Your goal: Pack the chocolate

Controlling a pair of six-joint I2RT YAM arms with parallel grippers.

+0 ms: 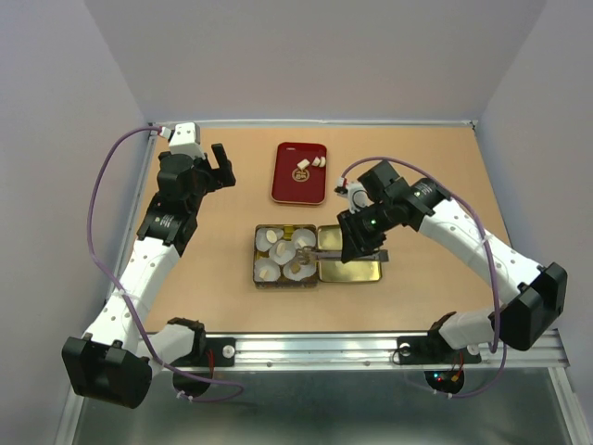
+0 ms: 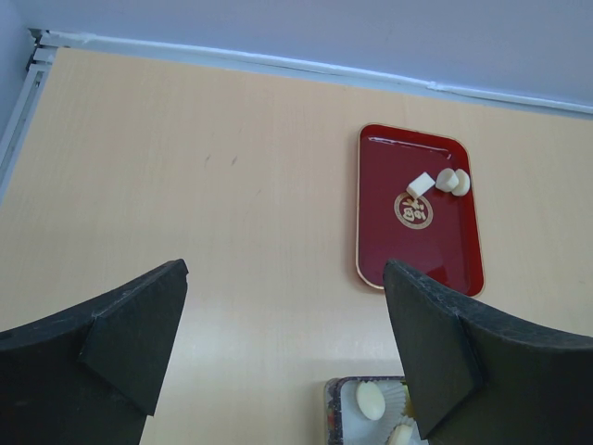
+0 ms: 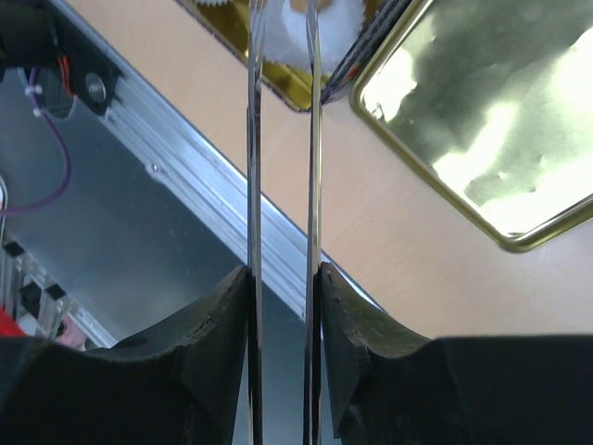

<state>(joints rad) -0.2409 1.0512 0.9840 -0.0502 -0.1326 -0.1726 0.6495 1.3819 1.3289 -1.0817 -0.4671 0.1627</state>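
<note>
Three cream-white chocolate pieces (image 1: 309, 165) lie on a red tray (image 1: 295, 190); they also show in the left wrist view (image 2: 420, 184). An open tin box (image 1: 257, 258) holds white fluted paper cups, several with a chocolate piece (image 1: 271, 237) in them. My right gripper (image 1: 357, 243) is shut on long metal tweezers (image 3: 252, 139), whose tips reach over a cup in the box. Whether the tips hold a piece I cannot tell. My left gripper (image 1: 222, 167) is open and empty, above the table left of the tray; its fingers (image 2: 139, 324) stand wide apart.
The gold tin lid (image 1: 352, 271) lies upside down right of the box, and it also shows in the right wrist view (image 3: 482, 120). The metal rail (image 3: 195, 185) runs along the table's near edge. White walls close in the back and sides.
</note>
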